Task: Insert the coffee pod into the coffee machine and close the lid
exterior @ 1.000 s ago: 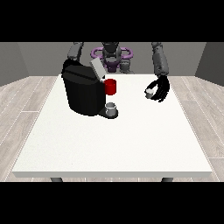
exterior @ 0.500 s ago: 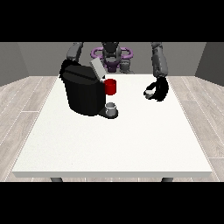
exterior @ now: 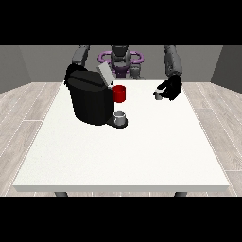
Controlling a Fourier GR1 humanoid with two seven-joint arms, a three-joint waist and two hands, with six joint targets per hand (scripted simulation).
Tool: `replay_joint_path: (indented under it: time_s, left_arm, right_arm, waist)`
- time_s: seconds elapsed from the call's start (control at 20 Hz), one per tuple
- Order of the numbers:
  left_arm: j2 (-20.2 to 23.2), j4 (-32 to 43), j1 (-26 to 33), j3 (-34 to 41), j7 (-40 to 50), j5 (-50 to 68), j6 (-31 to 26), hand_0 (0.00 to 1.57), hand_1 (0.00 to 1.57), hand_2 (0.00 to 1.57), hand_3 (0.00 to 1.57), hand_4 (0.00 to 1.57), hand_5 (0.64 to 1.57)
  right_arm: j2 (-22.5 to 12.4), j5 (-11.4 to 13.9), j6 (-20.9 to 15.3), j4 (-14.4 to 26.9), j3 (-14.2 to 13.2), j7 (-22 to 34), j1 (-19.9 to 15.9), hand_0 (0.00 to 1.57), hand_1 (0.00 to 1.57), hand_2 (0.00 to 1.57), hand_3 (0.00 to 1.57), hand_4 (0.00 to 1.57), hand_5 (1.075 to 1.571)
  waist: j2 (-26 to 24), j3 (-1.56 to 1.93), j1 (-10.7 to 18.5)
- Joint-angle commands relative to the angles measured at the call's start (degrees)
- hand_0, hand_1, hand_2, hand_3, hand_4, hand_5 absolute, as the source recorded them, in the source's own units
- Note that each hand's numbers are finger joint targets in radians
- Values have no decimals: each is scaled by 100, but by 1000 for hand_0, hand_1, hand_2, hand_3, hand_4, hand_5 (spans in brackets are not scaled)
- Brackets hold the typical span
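Observation:
A black coffee machine stands on the left part of the white table, its grey lid tilted up and open. A small grey cup sits on its front tray. A red pod holder is fixed just above the cup. The hand at the view's right hovers near the table's back right, its fingers curled round a small grey coffee pod, which shows at its fingertips. The hand at the view's left is mostly hidden behind the machine's top.
The robot's torso with a purple ring stands behind the table's far edge. Wooden floor surrounds the table. The table's front edge lies nearest the camera.
The hand at the view's right has drawn its spread fingers in around the pod and risen slightly towards the back. The machine, pod holder and cup have not moved.

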Motion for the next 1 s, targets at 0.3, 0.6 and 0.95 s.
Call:
replay_joint_path:
  time_s: [0.3, 0.6, 0.95]
  left_arm:
    - [44, -447, -696, -31, 282, 25, -917, 1252, 1252, 1329, 1292, 573, 1571]
    - [7, -361, -1081, 64, 754, -70, -901, 1252, 1252, 1329, 1292, 573, 1571]
    - [155, -436, -2010, 338, 1158, 3, -977, 1017, 1017, 1206, 1226, 503, 1571]
  right_arm:
    - [178, 20, -82, 340, 96, -174, -2, 0, 0, 0, 0, 497, 1571]
    - [234, 155, -142, -46, 420, 4, -36, 0, 0, 0, 0, 489, 1571]
    - [131, 114, -21, -33, 376, 0, -378, 0, 0, 0, 0, 492, 1571]
  waist:
    - [-320, -1, -36]
    - [-340, -3, -375]
    - [69, -2, -745]
